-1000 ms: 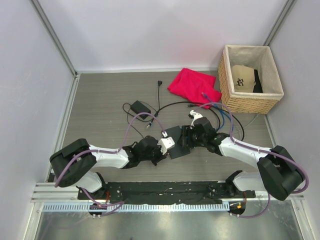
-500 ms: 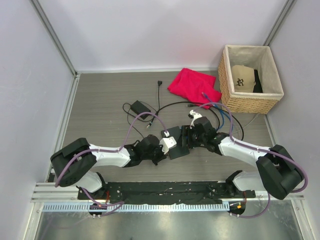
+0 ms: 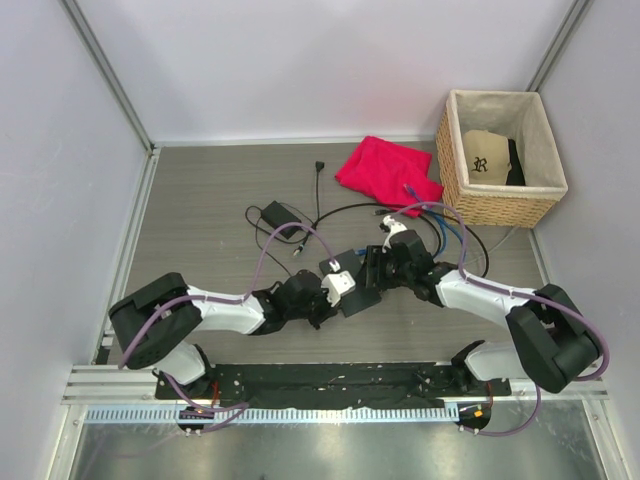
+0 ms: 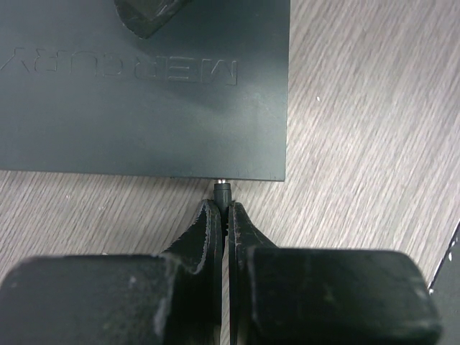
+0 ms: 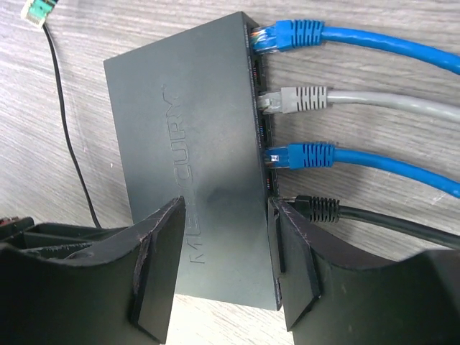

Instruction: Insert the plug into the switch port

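The switch (image 4: pixel 144 93) (image 5: pixel 187 144) (image 3: pixel 357 283) is a flat dark box marked MERCURY, lying between the two arms. My left gripper (image 4: pixel 224 208) (image 3: pixel 328 292) is shut on the plug (image 4: pixel 223 191), a thin black barrel whose metal tip meets the switch's near edge close to its corner. My right gripper (image 5: pixel 226 208) (image 3: pixel 378 268) stands open astride the switch. One of its fingers (image 5: pixel 162 259) is over the top face and the other sits at the port edge.
Two blue cables (image 5: pixel 305 32), a grey one (image 5: pixel 302 100) and a black one (image 5: pixel 316 208) are plugged into the port edge. Behind lie a black power brick (image 3: pixel 280 213), a red cloth (image 3: pixel 390 172) and a wicker basket (image 3: pixel 455 170). Loose cords trail around the switch.
The left arm has crept right toward the switch. The switch and right gripper have shifted slightly away from the bases, and the right jaws have narrowed a little.
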